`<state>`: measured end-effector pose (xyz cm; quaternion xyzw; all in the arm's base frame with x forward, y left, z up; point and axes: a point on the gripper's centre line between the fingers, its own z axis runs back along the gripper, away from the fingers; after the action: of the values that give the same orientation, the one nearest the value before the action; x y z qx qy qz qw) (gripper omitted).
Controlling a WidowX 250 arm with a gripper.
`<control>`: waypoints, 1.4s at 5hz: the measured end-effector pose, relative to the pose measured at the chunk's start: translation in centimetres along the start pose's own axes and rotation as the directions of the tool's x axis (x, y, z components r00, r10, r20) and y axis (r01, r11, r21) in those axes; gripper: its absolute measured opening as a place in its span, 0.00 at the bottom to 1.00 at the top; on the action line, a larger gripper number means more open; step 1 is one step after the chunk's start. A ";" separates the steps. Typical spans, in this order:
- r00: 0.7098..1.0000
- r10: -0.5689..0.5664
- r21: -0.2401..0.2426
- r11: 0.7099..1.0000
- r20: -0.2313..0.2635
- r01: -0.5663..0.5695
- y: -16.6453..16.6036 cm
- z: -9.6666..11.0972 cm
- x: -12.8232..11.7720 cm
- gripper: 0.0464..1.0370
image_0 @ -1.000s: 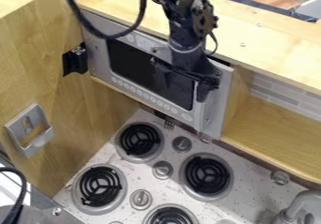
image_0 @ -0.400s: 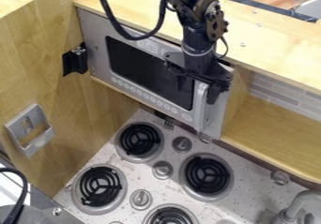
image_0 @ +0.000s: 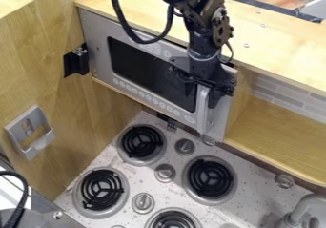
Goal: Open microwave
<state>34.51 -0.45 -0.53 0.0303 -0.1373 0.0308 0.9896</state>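
On the microwave (image_0: pixel 96 37) we see a line of small round marks (image_0: pixel 148 98) below the dark window (image_0: pixel 137 62), their print too small for us to read. Its front is silver-grey, with a pale upright handle (image_0: pixel 202 111) near the right side, and its door looks closed. We find it under the wooden shelf (image_0: pixel 290 55), above and behind the stove burners (image_0: pixel 141 142). Our pincer (image_0: pixel 201 99) is open, its fingers apart on either side of the handle's upper part; we cannot tell whether they touch it.

No readable text (marks on microwave panel (image_0: pixel 150 99) too small).
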 end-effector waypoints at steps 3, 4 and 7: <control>1.000 -0.023 -0.015 1.000 -0.008 0.023 -0.7 0.1 -0.8 0.31; 0.999 -0.027 -0.005 1.000 -0.032 0.027 0.0 0.4 -2.2 0.31; 0.992 -0.052 0.008 0.999 -0.117 0.054 2.8 1.8 -7.8 0.31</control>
<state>26.31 1.82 -0.81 0.0375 -0.0782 0.0070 0.9962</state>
